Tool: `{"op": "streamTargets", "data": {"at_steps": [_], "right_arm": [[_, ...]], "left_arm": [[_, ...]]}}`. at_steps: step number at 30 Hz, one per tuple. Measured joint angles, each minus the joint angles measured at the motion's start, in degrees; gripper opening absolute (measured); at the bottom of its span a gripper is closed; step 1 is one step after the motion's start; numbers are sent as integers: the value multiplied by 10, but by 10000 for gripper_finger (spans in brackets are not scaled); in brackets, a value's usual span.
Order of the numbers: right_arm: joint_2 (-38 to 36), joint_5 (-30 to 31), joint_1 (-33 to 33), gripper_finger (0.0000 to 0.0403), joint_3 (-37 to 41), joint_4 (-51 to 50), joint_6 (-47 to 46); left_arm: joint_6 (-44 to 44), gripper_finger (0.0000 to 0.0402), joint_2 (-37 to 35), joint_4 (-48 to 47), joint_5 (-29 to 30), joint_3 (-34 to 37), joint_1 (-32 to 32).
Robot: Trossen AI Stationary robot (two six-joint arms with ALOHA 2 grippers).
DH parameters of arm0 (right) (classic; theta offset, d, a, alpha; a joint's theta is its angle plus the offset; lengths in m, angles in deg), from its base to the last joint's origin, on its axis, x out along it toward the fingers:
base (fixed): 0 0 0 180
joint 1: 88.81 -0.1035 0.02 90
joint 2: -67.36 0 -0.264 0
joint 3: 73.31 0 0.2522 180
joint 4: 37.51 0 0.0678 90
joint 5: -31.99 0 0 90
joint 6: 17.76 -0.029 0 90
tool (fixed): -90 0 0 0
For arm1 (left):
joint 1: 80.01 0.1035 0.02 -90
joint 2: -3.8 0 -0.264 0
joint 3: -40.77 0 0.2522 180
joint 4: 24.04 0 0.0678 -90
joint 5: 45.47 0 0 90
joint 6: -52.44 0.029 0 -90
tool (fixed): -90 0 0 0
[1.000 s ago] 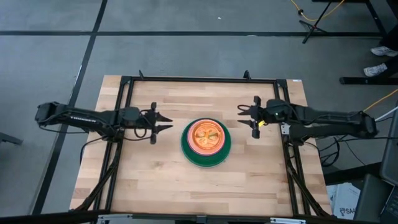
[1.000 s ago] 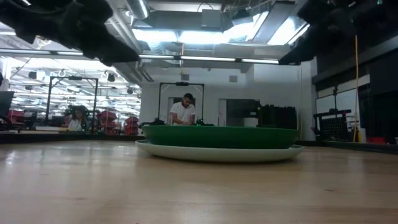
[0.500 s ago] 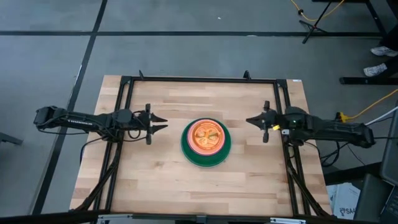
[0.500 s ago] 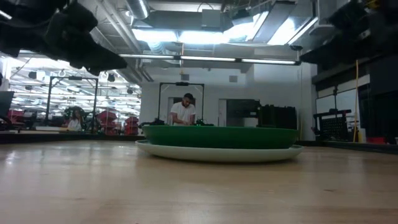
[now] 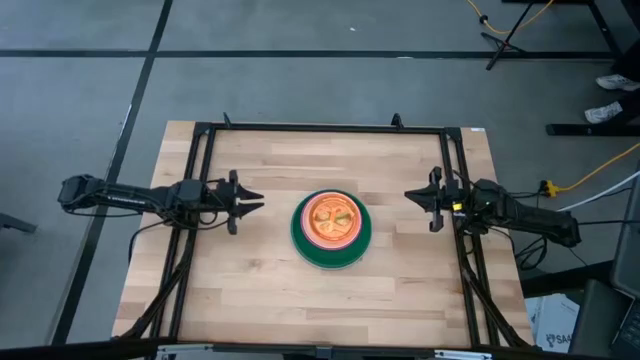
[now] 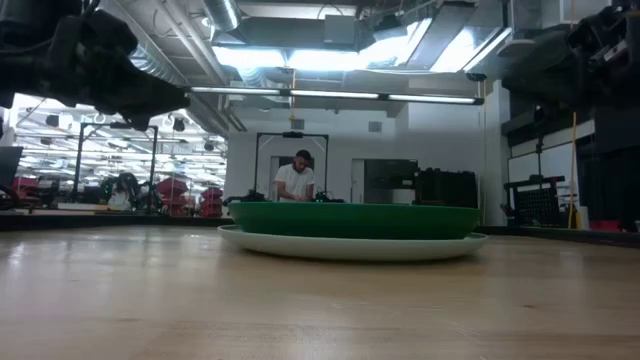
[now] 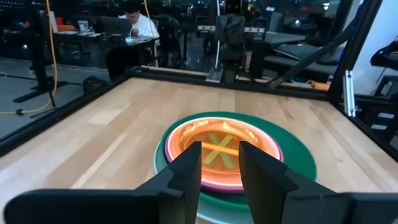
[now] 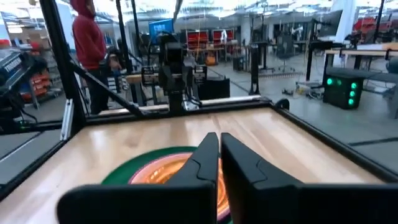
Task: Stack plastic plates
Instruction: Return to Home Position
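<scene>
Now both arms are drawn back from the plate stack, noticeably farther than a second ago.

- Stack: sits at the middle of the wooden table [image 5: 250, 290], untouched by either arm. The small round orange plastic plate [image 5: 331, 220] is on top. A magenta plastic rim [image 7: 214, 185] shows just under it, then the large dark green plastic plate [image 6: 355, 220], with the pale blue plastic plate [image 6: 350, 246] at the bottom against the wood. The smaller plates between are mostly hidden; a greenish pattern shows faintly through the orange.
- Left gripper [image 5: 258, 201]: on the stack's left side, apart from the green rim and pointing at it. Its fingers are parted by a moderate gap, the same as a second ago, with nothing between them.
- Right gripper [image 5: 410, 195]: on the stack's right side, well apart from it. It has retreated more than the left. Its fingers were spread a second ago and are now almost together, holding nothing.
- Stack position and order: unchanged across the last second.

Judgement: stacking looks complete, since no loose plate lies anywhere on the table beside the stack. The retreat reads as both arms heading to rest, and only that remains. The risk is low, as both grippers are clear of the stack and carry nothing.
</scene>
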Motion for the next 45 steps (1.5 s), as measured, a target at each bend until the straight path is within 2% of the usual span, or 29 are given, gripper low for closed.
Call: {"op": "streamTargets", "data": {"at_steps": [8,14,18,23,29,33,35,45], "right_arm": [[0,11,0,14,26,1,-8],[0,6,0,14,27,5,-7],[0,3,0,14,27,3,-6],[0,-1,0,14,27,4,-8],[0,-20,0,14,27,4,-33],[1,-18,0,14,27,4,-34],[1,-10,0,14,27,2,-37],[1,-4,0,14,27,0,-37]], "left_arm": [[8,81,-57,-40,-1,0,0],[10,59,-131,-42,-45,19,0],[6,49,-192,-89,-41,27,0],[16,41,-250,-102,-41,27,0],[18,39,-249,-121,-13,27,0],[11,40,-248,-144,76,27,1],[21,40,-240,-141,102,26,1],[25,40,-239,-141,106,26,1]]}}
